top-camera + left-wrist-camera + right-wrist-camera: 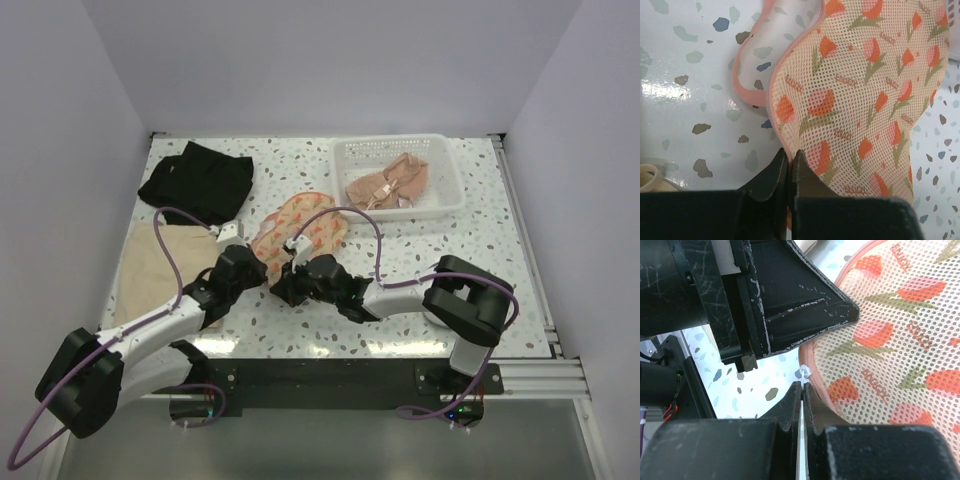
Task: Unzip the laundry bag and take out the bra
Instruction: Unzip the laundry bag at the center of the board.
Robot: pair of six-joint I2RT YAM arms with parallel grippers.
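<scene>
The laundry bag (300,230) is cream mesh with orange tulips and a pink zipper edge, lying mid-table. It covers part of the left wrist view (860,100) and the right wrist view (895,345). My left gripper (790,156) is shut on the bag's pink edge at its near corner. My right gripper (803,386) is shut on the white zipper pull (805,372) at the bag's rim, just beside the left gripper (790,305). Both grippers meet at the bag's near end (280,280). No bra shows inside the bag.
A white basket (445,190) at the back right holds beige garments (390,185). A black garment (197,180) lies back left, a beige cloth (165,265) on the left. Purple cables loop over both arms.
</scene>
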